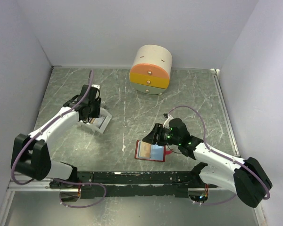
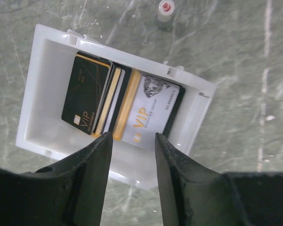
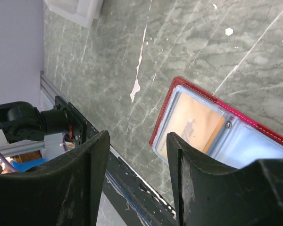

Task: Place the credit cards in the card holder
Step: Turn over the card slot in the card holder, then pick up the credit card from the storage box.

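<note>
Several credit cards (image 2: 118,103), black, gold and white-gold, lie stacked in a white tray (image 2: 42,84). My left gripper (image 2: 132,141) hovers open and empty just above the tray's near wall, over the white-gold card (image 2: 151,110). In the top view the left gripper (image 1: 91,112) is over the tray (image 1: 100,123). The red card holder (image 1: 150,151) lies open on the table with tan and pale-blue sleeves up. It also shows in the right wrist view (image 3: 198,120). My right gripper (image 3: 137,141) is open and empty beside its left edge.
A round cream-and-orange drawer box (image 1: 151,69) stands at the back centre. A small white-and-red cylinder (image 2: 165,10) stands beyond the tray. A black rail (image 1: 137,178) runs along the near table edge. Walls close the left, back and right.
</note>
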Controlling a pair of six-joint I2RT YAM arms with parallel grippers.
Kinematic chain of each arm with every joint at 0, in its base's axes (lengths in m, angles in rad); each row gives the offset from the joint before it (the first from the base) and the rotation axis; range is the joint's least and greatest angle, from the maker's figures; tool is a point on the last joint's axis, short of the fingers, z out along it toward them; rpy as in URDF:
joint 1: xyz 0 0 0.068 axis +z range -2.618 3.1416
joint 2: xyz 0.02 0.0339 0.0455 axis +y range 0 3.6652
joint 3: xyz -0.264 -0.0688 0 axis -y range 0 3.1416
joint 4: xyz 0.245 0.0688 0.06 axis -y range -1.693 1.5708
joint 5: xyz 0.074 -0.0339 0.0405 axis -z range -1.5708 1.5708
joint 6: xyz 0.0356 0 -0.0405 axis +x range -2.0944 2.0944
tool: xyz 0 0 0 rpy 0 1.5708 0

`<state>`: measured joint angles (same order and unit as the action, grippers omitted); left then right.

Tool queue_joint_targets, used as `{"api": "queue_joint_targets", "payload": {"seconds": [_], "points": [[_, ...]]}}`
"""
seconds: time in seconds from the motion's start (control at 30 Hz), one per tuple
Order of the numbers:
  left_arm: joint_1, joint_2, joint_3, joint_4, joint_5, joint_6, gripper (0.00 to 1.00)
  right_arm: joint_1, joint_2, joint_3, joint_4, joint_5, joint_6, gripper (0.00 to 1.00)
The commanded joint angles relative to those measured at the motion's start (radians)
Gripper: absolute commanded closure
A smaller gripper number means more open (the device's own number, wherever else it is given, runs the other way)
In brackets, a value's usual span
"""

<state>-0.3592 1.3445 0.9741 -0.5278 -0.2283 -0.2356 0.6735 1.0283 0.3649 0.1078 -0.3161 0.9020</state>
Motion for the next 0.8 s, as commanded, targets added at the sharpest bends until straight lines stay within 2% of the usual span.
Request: {"api": "queue_joint_targets", "payload": {"seconds": [0.0, 0.33, 0.5, 0.63, 0.77], "points": [[0.023, 0.085, 0.041, -0.003, -0.029, 0.22, 0.46, -0.002, -0.036, 0.034, -0.069, 0.028, -0.068, 0.48], [0.057, 0.255, 0.058, 0.055, -0.062, 0.408, 0.45, -0.027, -0.079, 0.02, -0.08, 0.038, -0.096, 0.48], [0.055, 0.296, 0.072, 0.072, -0.045, 0.437, 0.41, -0.048, -0.066, 0.016, -0.07, 0.054, -0.115, 0.48], [0.056, 0.313, 0.065, 0.106, -0.052, 0.434, 0.39, -0.063, -0.005, 0.025, 0.001, 0.069, -0.033, 0.48], [0.057, 0.339, 0.077, 0.125, -0.063, 0.375, 0.37, -0.061, 0.144, 0.104, 0.114, 0.059, 0.096, 0.51]]}}
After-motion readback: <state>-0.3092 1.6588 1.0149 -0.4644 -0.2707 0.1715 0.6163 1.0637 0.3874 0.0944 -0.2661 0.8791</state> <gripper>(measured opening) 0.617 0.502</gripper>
